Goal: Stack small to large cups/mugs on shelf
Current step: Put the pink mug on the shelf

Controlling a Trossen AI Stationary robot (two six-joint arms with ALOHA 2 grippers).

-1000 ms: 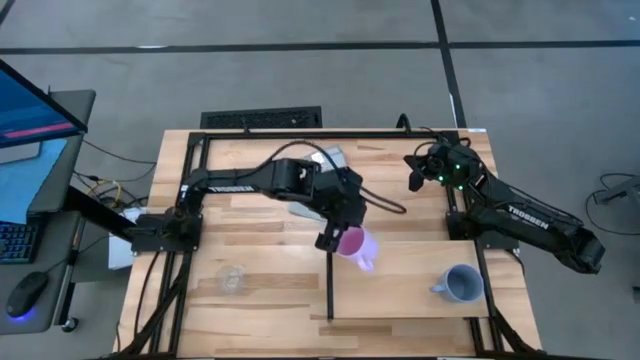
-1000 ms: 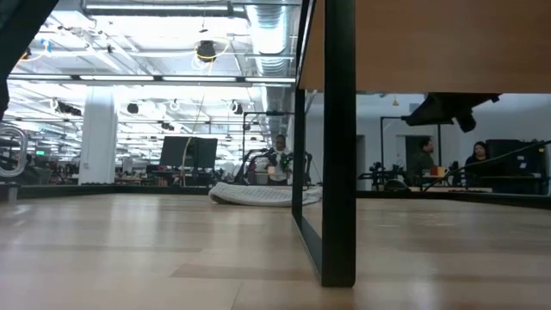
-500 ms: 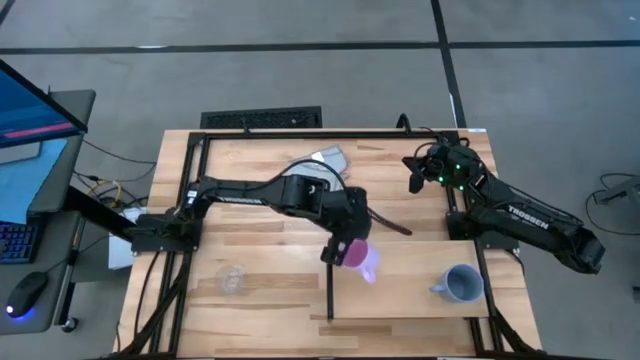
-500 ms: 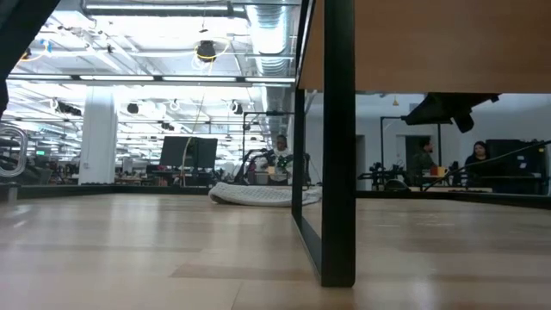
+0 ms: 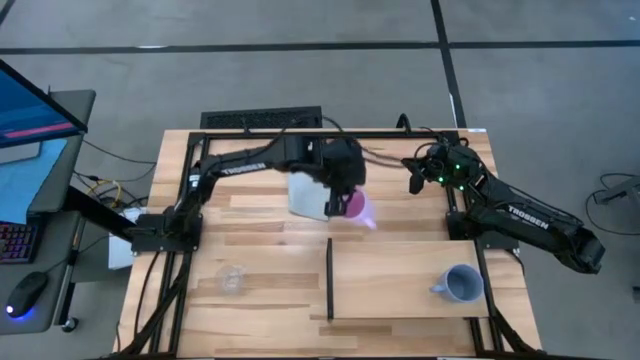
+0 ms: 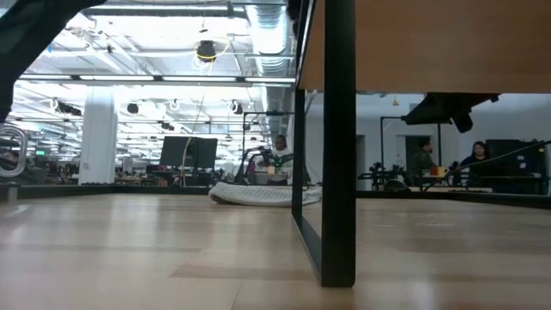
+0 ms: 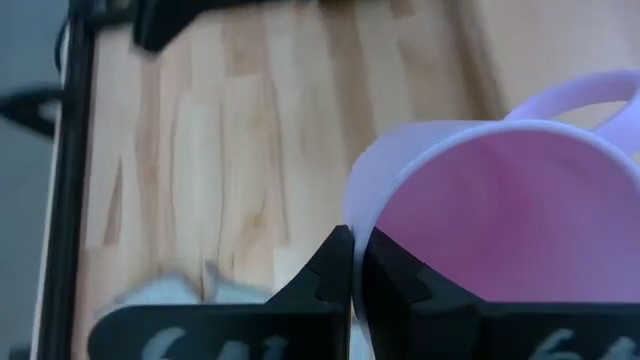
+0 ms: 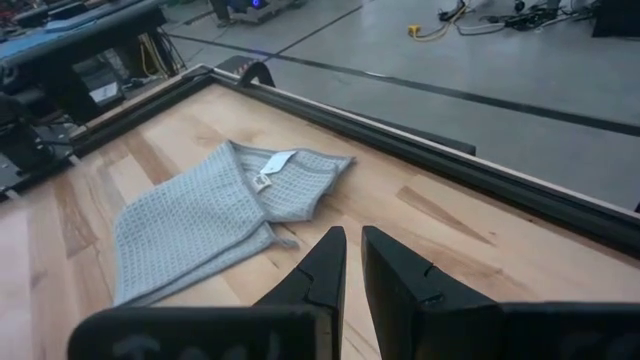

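High view: left gripper [image 5: 345, 196] pinches pink mug [image 5: 356, 208] above cloth [image 5: 308, 194], well apart from shelf [image 5: 400, 280] (grey-blue mug [image 5: 460, 284] there).
Left wrist: fingers clamp mug rim.
Right wrist: right gripper [image 8: 350, 262] nearly closed.

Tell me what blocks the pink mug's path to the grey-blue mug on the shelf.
Nothing visible does. The left gripper holds the pink mug above the tabletop, beyond the shelf. The board between it and the grey-blue mug is bare; the black divider strip lies aside.
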